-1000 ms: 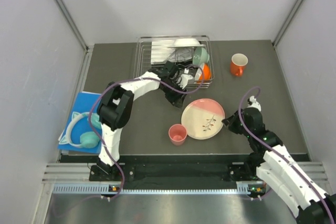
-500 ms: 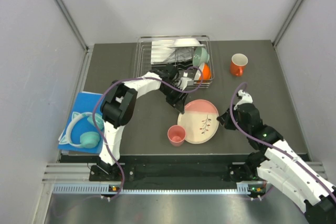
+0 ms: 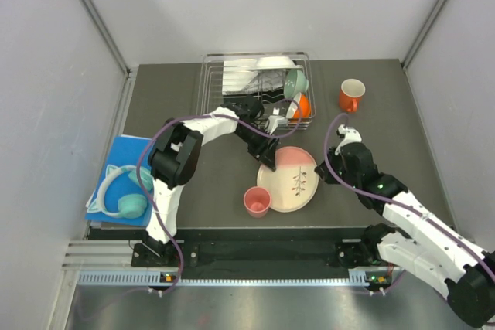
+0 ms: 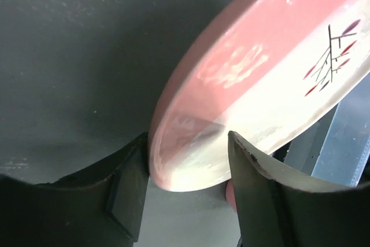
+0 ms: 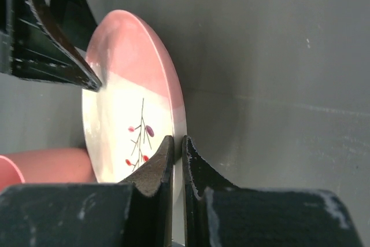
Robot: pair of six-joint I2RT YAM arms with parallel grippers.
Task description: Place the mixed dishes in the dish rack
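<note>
The pale pink plate (image 3: 292, 179) with a twig print is tilted on the mat. My right gripper (image 3: 322, 176) is shut on its right rim, seen clamped in the right wrist view (image 5: 178, 139). My left gripper (image 3: 268, 162) is open, and its jaws straddle the plate's far-left rim (image 4: 191, 160) without closing on it. The small pink cup (image 3: 257, 200) stands by the plate's near-left edge. The orange mug (image 3: 351, 95) stands at the back right. The dish rack (image 3: 210, 86) holds the mint-green bowl (image 3: 295, 83), the orange bowl (image 3: 303, 106) and the white plate (image 3: 274, 62).
A blue sheet (image 3: 120, 156) with teal rounded pieces (image 3: 131, 205) lies at the left edge of the mat. A metal rail (image 3: 255, 256) runs along the near edge by the arm bases. Grey walls close in both sides.
My right gripper has carried the plate left and tilted it up. My left gripper has moved onto the plate's left rim. The pink cup has shifted slightly left.
</note>
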